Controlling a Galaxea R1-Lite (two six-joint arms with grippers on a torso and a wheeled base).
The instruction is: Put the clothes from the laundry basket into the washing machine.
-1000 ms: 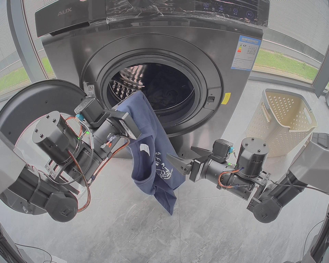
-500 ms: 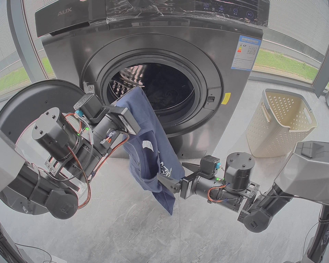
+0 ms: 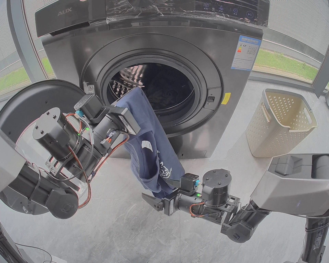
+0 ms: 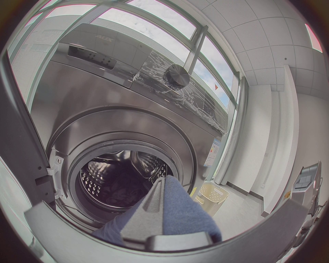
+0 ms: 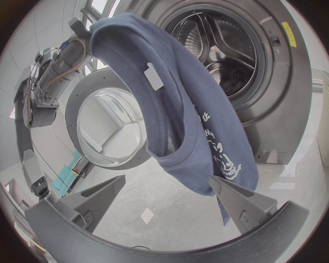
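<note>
One shirt (image 3: 150, 150) over grey floor (image 3: 120, 222), clamped in left gripper (image 4: 164, 191); right gripper (image 5: 166, 179) gapes.

A glossy grey marbled tile floor (image 3: 130, 229) lies in daylight. Tall grey-framed glass windows (image 4: 161, 15) line the far side, with green grass (image 3: 286, 66) outside at far right. A white panelled ceiling (image 4: 260, 34) meets a plain white wall (image 4: 253, 140).

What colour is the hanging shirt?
Navy blue shirt, white print; best in the right wrist view.
</note>
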